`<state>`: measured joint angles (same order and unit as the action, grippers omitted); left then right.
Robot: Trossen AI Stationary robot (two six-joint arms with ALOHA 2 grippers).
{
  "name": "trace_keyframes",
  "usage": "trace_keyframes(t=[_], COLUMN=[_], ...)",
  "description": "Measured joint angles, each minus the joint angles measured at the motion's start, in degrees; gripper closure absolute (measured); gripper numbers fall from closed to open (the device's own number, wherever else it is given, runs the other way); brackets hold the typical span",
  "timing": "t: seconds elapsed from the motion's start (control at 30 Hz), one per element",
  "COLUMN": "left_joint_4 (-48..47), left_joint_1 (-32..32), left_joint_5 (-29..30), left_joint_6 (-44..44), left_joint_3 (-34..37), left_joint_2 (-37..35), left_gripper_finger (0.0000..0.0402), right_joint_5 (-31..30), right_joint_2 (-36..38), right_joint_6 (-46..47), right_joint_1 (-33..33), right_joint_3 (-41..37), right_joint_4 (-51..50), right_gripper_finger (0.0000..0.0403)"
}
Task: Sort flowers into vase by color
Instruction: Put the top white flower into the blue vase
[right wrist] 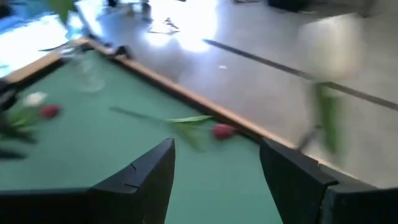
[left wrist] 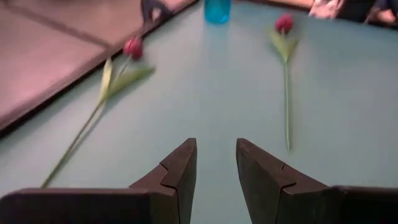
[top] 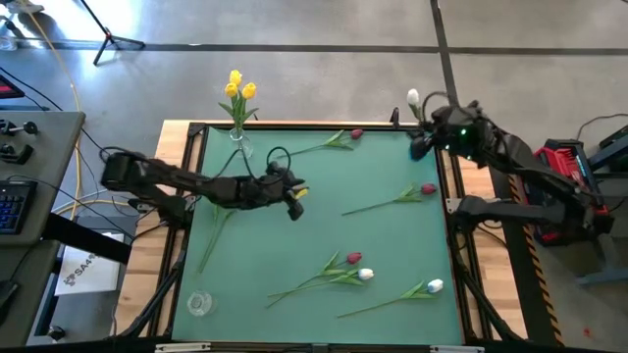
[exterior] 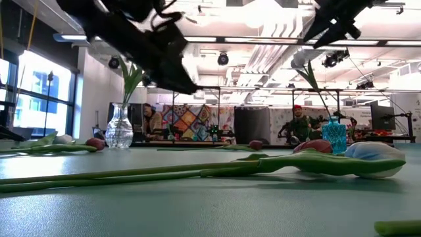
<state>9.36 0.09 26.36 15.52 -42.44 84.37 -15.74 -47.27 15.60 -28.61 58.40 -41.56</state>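
Six tulips lie on the mat (top: 392, 245). Right gripper (top: 424, 137) by the blue vase (exterior: 333, 136), jaws part-open, empty; white tulip (top: 413, 97) could tip out. Left gripper (top: 294, 201) mid-mat, part-open, holding nothing.

Matt green mat (top: 324, 235), wood frame (top: 294, 126) (clear glass vase (top: 238, 140)), tbl.

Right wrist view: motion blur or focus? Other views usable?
Right wrist view: smeared throughout, the white tulip a streak; looks like motion. Left wrist view: softer blur on the red tulips. Low view: ceiling lights glare, arms silhouetted, near white tulip head soft. High view: evenly lit, usable.
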Motion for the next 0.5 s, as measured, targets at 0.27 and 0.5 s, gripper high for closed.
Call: trace_keyframes(t=[0.27,0.5], left_joint_4=[-32.82,-51.47], left_joint_1=[-3.00,-4.83], left_joint_5=[1.22,0.93], left_joint_6=[21.36,39.20], left_joint_3=[-0.02,-0.02], left_joint_2=[-11.14,-14.24], left_gripper_finger=[0.0302,0.0302], right_joint_5=[0.37,5.53], right_joint_2=[-0.02,-2.25], right_joint_6=[3.60,6.89], right_joint_1=[14.55,21.69], right_joint_3=[-14.39,-30.26], right_joint_4=[18.80,42.79], right_gripper_finger=[0.0179,0.0179])
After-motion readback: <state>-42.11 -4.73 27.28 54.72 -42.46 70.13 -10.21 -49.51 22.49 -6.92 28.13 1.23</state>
